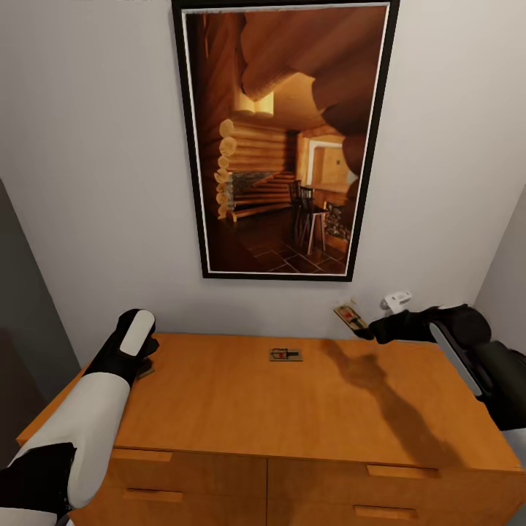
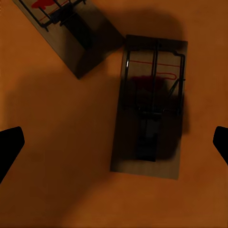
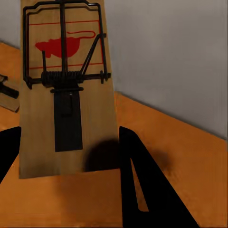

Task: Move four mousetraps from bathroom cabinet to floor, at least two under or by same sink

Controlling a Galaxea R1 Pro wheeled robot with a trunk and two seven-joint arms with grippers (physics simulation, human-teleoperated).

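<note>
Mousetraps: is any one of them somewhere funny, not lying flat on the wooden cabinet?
Yes. One mousetrap is up in the air above the cabinet, tilted and pinched in the right hand. Another mousetrap lies flat on top, and two more lie flat under the open left hand.

My left arm point(image 1: 88, 402) reached forward over the left end of the cabinet top point(image 1: 219, 394), its wrist bent down near the back-left corner. The left gripper point(image 2: 114, 145) hung there with its fingers spread wide, touching nothing. My right arm point(image 1: 475, 358) came in from the right edge, forearm lying roughly level and pointing left along the back edge. The right gripper point(image 1: 365, 329) was clamped on a mousetrap point(image 3: 66, 90), lifted clear of the top near the back-right corner.
</note>
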